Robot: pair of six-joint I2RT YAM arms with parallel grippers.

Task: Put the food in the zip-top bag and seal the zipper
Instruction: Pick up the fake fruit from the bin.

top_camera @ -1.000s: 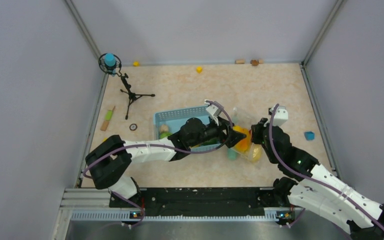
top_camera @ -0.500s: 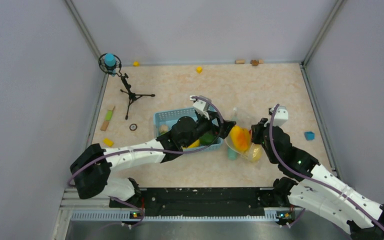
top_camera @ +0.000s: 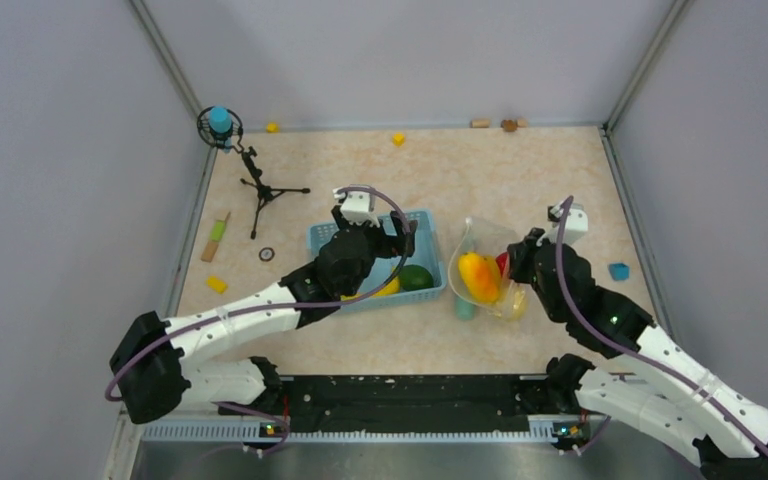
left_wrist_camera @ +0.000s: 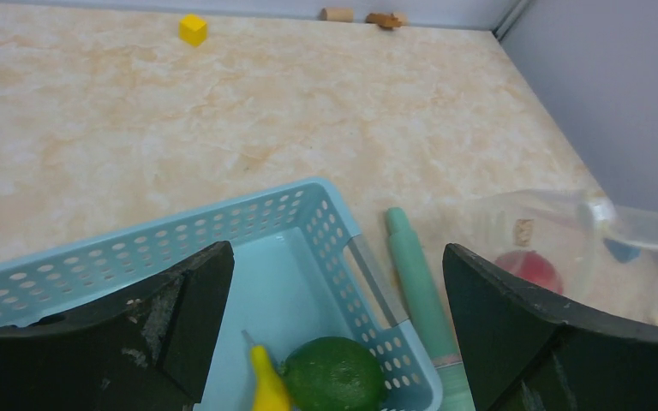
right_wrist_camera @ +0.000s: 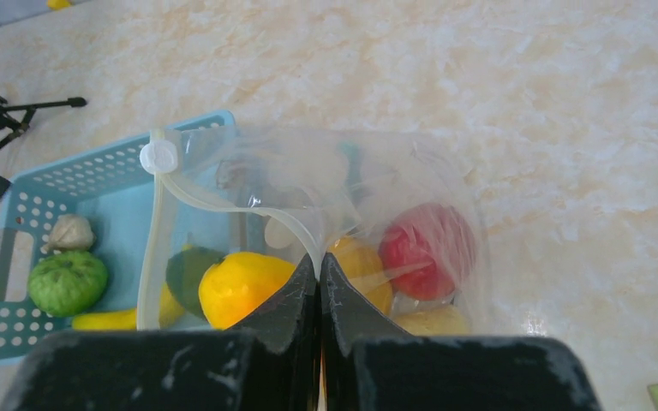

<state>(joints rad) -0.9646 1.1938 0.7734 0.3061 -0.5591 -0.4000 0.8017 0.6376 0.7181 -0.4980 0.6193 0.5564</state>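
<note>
Now zip-top bag (right_wrist_camera: 394, 171) rim pinched in right hand (right_wrist_camera: 319, 272), food (right_wrist_camera: 428, 248) inside.

Your clear zip-top bag (right_wrist_camera: 411, 171) sits open, zipper (right_wrist_camera: 223, 203) unsealed, holding a yellow pepper (right_wrist_camera: 240, 287), a red fruit (right_wrist_camera: 428, 248) and more. Banana (left_wrist_camera: 267, 390), dark green lime (left_wrist_camera: 332, 372) and light green fruit (right_wrist_camera: 67, 281) lie in the basket (left_wrist_camera: 94, 265).

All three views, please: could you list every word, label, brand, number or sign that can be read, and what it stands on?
No text can be read anywhere.
The light-blue basket and the zip-top bag bear no visible print.
The small dark disc left of the basket in the top view is too small to read.
</note>
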